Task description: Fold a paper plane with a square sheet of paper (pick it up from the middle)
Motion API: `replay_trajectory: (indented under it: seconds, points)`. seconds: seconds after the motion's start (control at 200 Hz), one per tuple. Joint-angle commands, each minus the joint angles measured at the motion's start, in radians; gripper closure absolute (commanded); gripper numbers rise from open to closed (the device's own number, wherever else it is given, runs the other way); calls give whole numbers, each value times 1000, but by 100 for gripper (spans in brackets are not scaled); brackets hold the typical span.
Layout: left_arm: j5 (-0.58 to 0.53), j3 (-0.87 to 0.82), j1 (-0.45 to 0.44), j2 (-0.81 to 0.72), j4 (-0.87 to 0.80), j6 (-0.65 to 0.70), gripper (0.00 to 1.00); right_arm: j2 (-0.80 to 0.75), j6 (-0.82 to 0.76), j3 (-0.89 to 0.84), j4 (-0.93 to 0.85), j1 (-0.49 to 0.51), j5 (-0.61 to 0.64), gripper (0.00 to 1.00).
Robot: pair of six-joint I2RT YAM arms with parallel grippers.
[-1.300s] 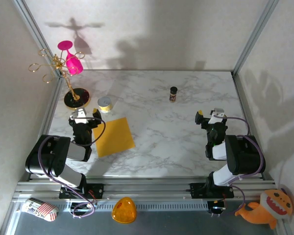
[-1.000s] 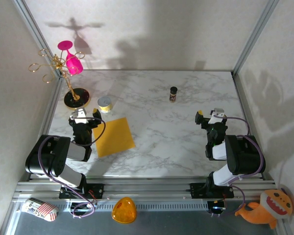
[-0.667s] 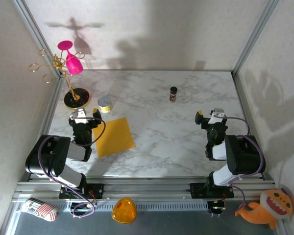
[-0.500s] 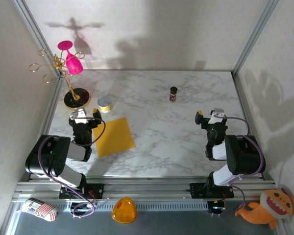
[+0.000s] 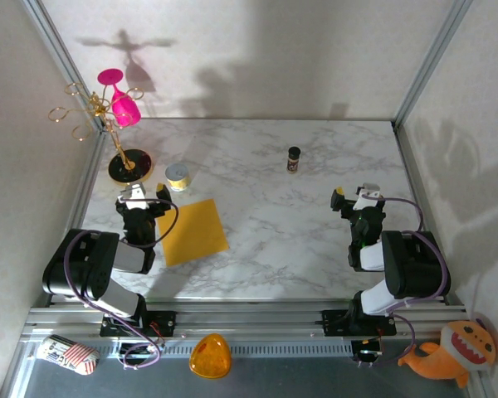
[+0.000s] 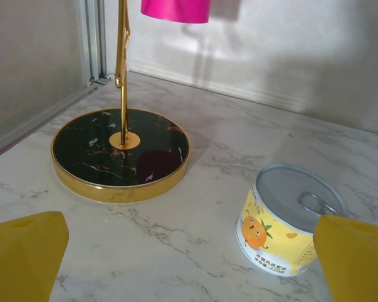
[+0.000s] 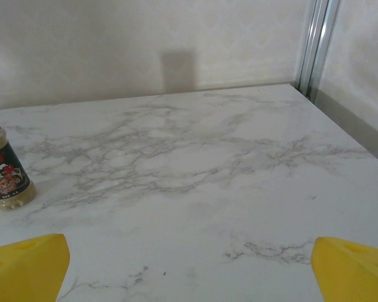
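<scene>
**both grippers spread wide, sheet flat on the marble**

we're looking down on the table [image 5: 299, 240], and the square sheet of paper [image 5: 192, 231] lies flat on the near left part of the marble. it's turned a little off square to the table edge, its left side just beside the left arm's wrist. from above we can't make out any crease in it.

the left gripper [image 5: 143, 196] sits by the sheet's far left corner, pointing away from us, jaws spread wide with nothing between them. on its wrist camera we get the yellow pads [image 6: 25, 251] down in the bottom corners, far apart, bare marble between them. ahead of them on the right stands the small yellow tin [image 6: 290, 229] with a pull-tab lid. on the left is the gold stand [image 6: 121, 154] on its round black base, a pink cup [image 6: 176, 9] hanging above.

over to the other side now: the right gripper [image 5: 354, 197] is well apart from the paper, also spread wide and holding nothing. its wrist view has a spice bottle [image 7: 5, 170] upright at the far left.

off the table, on the near ledge, we spot an orange dome [image 5: 210, 356] and an orange plush toy [image 5: 452, 352].
</scene>
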Motion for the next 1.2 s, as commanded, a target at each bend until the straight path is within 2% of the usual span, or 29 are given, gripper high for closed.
replay_trajectory:
  seconds: [0.0,0.09,0.15,0.34,0.451,0.521,0.571,0.691,0.911,1.107,1.137,1.197]
  points:
    - [-36,4,5,-92,-58,-12,1,-99,-2,36,-86,8,39,1]
    - [-46,41,5,-172,-185,-12,1,-179,-13,70,-176,29,64,1]
    - [-58,82,3,-230,-297,-34,1,-230,34,104,-258,39,85,1]
    - [0,213,-7,-371,-606,-197,1,-294,273,328,-722,72,44,1]
    - [29,274,-14,-415,-750,-356,1,-237,432,472,-959,82,-82,1]
    - [71,295,-14,-425,-796,-408,1,-171,470,555,-1043,98,-226,1]
    - [79,297,-13,-430,-814,-458,1,-126,492,604,-1091,127,-281,1]
    - [117,298,-12,-441,-842,-525,1,-41,523,676,-1128,256,-336,1]
    - [137,299,-12,-449,-857,-515,1,158,604,825,-1141,545,-367,4]
    - [111,314,-11,-451,-894,-508,1,382,573,1032,-1209,750,-379,16]
    - [100,317,-11,-452,-902,-507,1,416,546,1073,-1235,770,-369,20]
    - [74,330,-10,-452,-934,-509,1,471,505,1144,-1286,815,-317,21]
